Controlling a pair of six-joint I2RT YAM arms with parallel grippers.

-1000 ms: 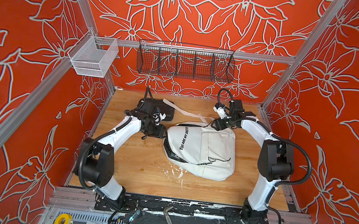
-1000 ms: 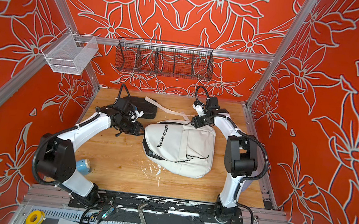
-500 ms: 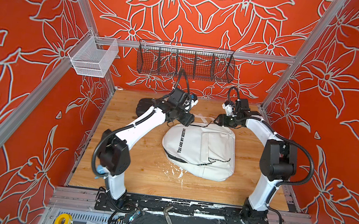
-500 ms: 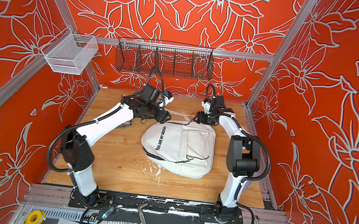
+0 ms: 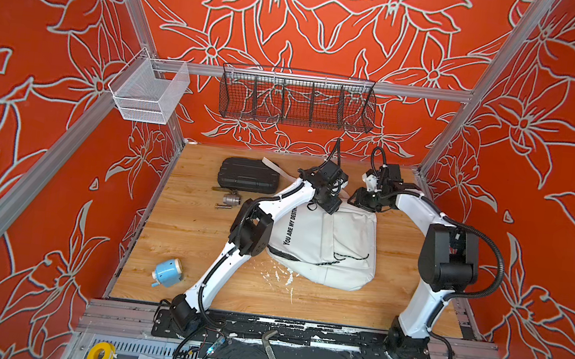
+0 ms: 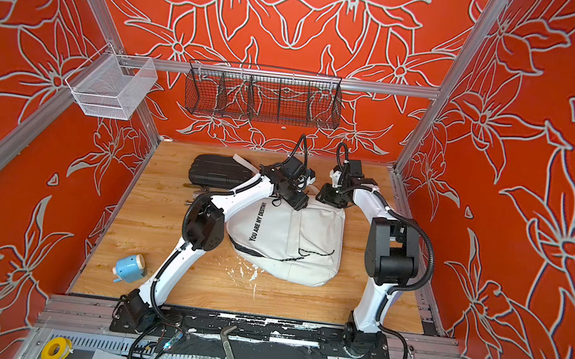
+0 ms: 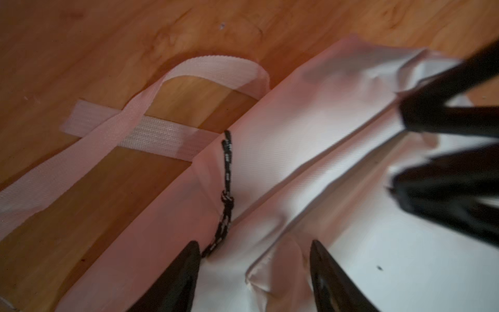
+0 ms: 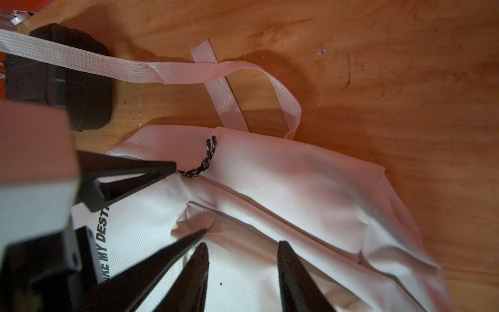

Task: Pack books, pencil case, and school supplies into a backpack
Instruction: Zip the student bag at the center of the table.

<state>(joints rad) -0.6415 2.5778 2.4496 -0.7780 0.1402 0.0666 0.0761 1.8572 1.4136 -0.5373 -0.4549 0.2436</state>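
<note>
The only writing I can read is the black print on the white backpack (image 6: 294, 240). "YOU ARE MY DESTINY" runs in full along its 9 o'clock side in a top view, while the right wrist view catches only "RE MY DEST". The backpack lies flat on the wooden table (image 5: 197, 244), just off centre toward 2 o'clock, with its top edge facing 9.

Both grippers sit at its 12 o'clock edge. The left gripper (image 7: 254, 243) has its jaws apart, astride a raised fold of the white fabric. A black zip cord (image 7: 226, 173) touches one of its fingers (image 7: 186, 270). The right gripper (image 8: 243, 244), just beside it on the 3 o'clock side, also has its jaws apart over the fabric, with nothing held between them.

The left arm (image 5: 258, 228) crosses the backpack's 9 o'clock edge and hides the last letter of the print in a top view. White straps (image 8: 135, 71) trail from the backpack's 12 o'clock side toward 11 o'clock, one of them lying over a black ribbed case (image 5: 247, 175). Just below the case, on its 6 o'clock side, sits a grey metal valve (image 5: 230, 199).

The blue pencil sharpener (image 5: 166, 273) lies on its side at 7 o'clock, well apart from the backpack. White flakes (image 5: 278, 277) litter the wood at the backpack's 7 o'clock corner.
</note>
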